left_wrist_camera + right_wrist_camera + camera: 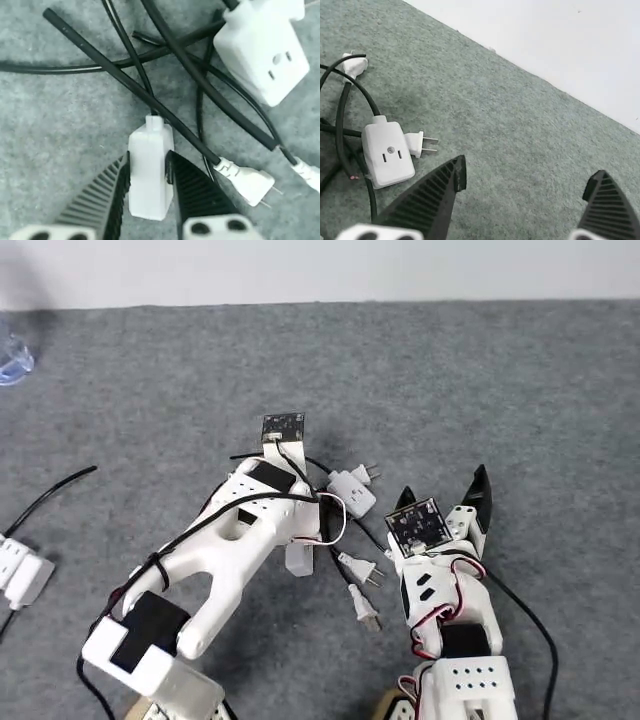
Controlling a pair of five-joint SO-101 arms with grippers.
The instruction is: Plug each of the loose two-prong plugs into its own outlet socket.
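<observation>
The left gripper (pixel 148 161) has its ribbed black jaws clenched on a boxy white outlet socket (pixel 149 145) amid tangled black cords (pixel 115 70) on nubby grey carpet (pixel 500 390) — a two-prong plug (pixel 250 182) lies near. The right gripper (pixel 530 167) gapes wide, released — a second socket (pixel 387 155) lies nearby

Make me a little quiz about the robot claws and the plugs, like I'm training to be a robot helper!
1. True or false: the right claw is shut on a plug.
2. What is the left claw squeezing? A) a black cable B) a white block on a cord C) nothing at all
3. Fill the blank: the loose plug lying beside the white outlet block has ____ prongs.

Key: 1 false, it is open and holds nothing. 2 B. 3 two.
</observation>
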